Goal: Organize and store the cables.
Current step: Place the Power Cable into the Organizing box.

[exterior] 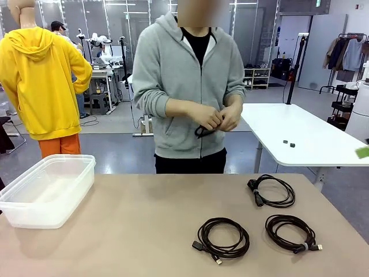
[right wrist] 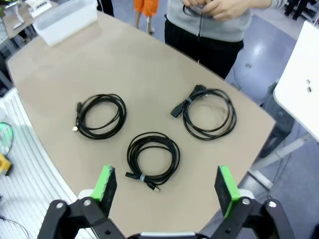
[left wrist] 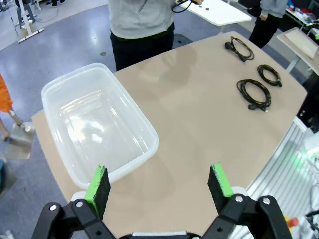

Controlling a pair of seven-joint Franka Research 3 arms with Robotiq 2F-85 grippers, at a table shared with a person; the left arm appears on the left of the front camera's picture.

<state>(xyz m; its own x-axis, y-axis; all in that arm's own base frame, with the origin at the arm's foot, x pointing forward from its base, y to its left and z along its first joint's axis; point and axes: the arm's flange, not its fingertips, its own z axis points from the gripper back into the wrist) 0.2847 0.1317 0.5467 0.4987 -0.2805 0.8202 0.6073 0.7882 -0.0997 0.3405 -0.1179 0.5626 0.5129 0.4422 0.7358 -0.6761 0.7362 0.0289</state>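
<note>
Three cables point(exterior: 257, 196) lie on the worktop point(exterior: 144, 219); my left tool point(left wrist: 159, 181) and right tool point(right wrist: 165, 174) are both wide apart, empty.
I'd drop the right one over the nearest coil point(right wrist: 142, 177), pinch all loops together, then carry it to the clear box point(exterior: 34, 210). The person's hands point(exterior: 222, 118) maybe wind another.

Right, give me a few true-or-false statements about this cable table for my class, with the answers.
1. Three coiled cables lie on the table. True.
2. The clear container holds one cable. False: nothing lies in it.
3. The person's hands hold a black cable. True.
4. The right gripper is shut on a cable. False: it is open above the table, holding nothing.
</note>
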